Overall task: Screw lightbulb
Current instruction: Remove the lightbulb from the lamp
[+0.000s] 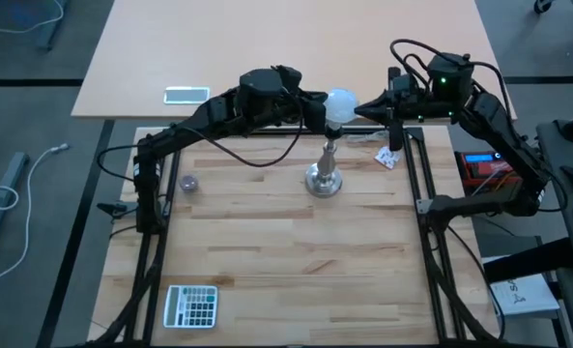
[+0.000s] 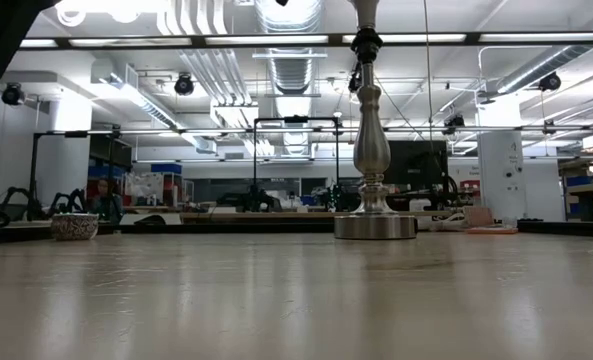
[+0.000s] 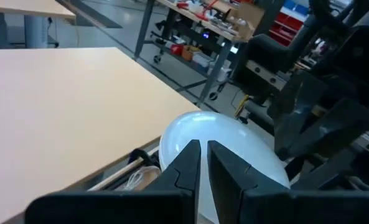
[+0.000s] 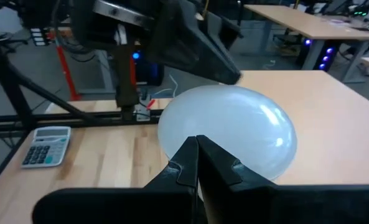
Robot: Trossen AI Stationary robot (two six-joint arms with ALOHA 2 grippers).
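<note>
A: High view is showing the bulb point(image 1: 340, 104) sitting atop the stand point(image 1: 324, 180) near the table's point(image 1: 267, 251) far edge; why are both grippers crowding it?

B: Seemingly to turn it; left gripper point(image 1: 317, 113) and right gripper point(image 1: 365, 109) are pressing clenched tips against the globe, neither grasping it.

The lightbulb point(image 1: 340, 104) sits atop the stand point(image 1: 324, 180), between 2 grippers; a calculator point(image 1: 190, 305) lies near the table's front left corner.

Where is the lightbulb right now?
In the high view the lightbulb sits atop the silver stand near the table's far edge, between the left gripper and right gripper.
</note>
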